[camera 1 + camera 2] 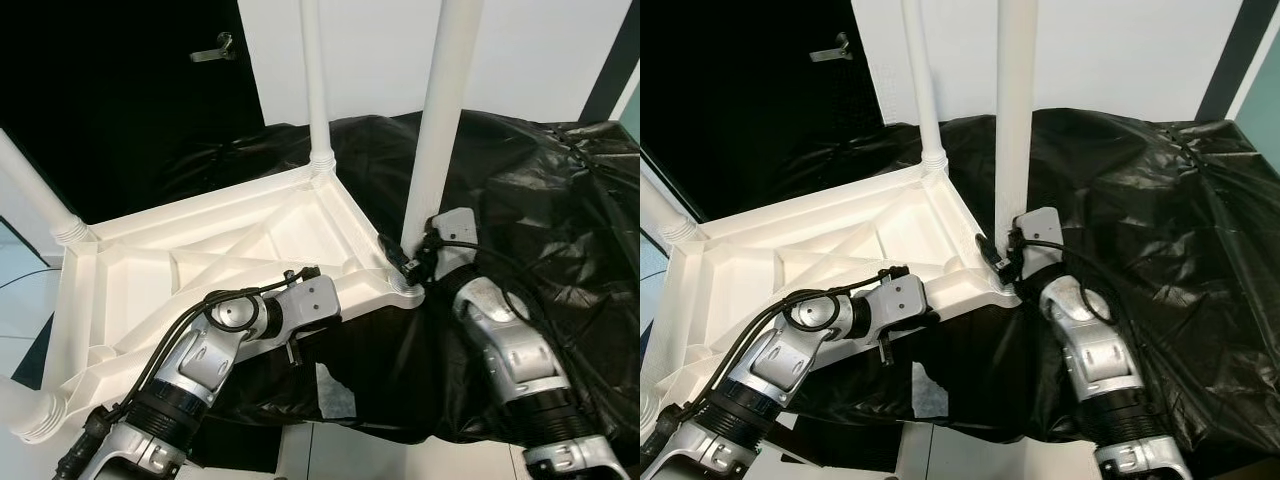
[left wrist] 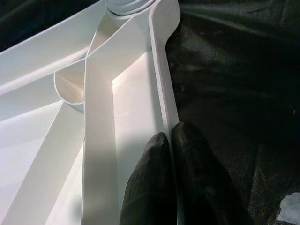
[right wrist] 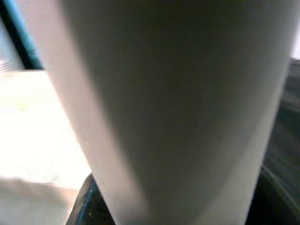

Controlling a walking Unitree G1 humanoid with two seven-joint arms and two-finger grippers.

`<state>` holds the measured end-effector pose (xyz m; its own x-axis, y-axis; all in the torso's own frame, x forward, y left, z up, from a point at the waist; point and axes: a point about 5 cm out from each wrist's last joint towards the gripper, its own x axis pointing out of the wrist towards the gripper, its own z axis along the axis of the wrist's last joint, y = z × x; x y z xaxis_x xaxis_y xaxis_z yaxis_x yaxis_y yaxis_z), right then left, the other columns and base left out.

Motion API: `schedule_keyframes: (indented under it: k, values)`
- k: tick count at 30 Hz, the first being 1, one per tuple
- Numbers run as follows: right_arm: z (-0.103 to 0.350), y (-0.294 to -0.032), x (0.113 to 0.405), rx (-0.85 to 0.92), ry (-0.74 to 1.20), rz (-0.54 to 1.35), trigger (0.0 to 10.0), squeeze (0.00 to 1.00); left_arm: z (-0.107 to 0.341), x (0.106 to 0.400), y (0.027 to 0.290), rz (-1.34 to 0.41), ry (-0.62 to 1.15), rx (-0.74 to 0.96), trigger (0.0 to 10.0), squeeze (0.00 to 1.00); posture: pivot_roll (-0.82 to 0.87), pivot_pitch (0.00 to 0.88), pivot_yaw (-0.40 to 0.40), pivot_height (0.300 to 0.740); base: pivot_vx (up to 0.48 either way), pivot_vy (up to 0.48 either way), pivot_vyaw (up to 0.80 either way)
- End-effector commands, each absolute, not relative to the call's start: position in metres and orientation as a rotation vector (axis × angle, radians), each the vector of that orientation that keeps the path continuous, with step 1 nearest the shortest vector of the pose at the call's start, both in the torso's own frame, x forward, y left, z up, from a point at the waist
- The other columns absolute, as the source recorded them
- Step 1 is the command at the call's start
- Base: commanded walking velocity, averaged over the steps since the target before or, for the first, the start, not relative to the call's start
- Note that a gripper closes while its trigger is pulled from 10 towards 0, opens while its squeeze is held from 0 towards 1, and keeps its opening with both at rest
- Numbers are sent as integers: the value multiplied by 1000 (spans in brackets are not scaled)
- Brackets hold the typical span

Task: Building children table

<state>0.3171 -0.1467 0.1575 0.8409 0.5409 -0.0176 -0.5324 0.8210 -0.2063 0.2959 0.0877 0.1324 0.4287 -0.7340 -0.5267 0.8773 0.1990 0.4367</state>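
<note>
Left pincer [image 2: 171, 154] pinching tabletop [image 1: 200, 260] rim, right pincer [image 1: 412, 262] clamped on leg [image 1: 440, 120]; light stiff slick plastic, grip leg low

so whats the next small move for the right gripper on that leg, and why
Probably keep twisting the white plastic leg into its corner socket. The right gripper sits at its base beside the upturned white plastic tabletop, while the left gripper pinches the rim, bracing it. Whether the leg is fully seated cannot be seen.
</note>
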Motion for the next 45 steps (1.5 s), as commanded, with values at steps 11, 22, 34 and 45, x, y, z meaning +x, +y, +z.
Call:
schedule_keyframes:
  k: [11,22,34,45]
  values:
    - [130,-176,317,-234,178,911,10000,0,143,302,124,-1102,256,764,10000,0,29,0,94,740,0,0,0]
    - [133,-189,323,-255,257,1078,10000,0,145,296,139,-1213,304,743,10000,0,37,0,101,740,0,0,0]
    - [124,-175,323,-165,200,972,10000,0,144,297,131,-1175,278,694,10000,0,29,0,76,740,0,0,0]
    - [114,-163,320,-206,164,770,10000,0,139,292,124,-1181,277,665,10000,0,22,0,66,740,0,0,0]
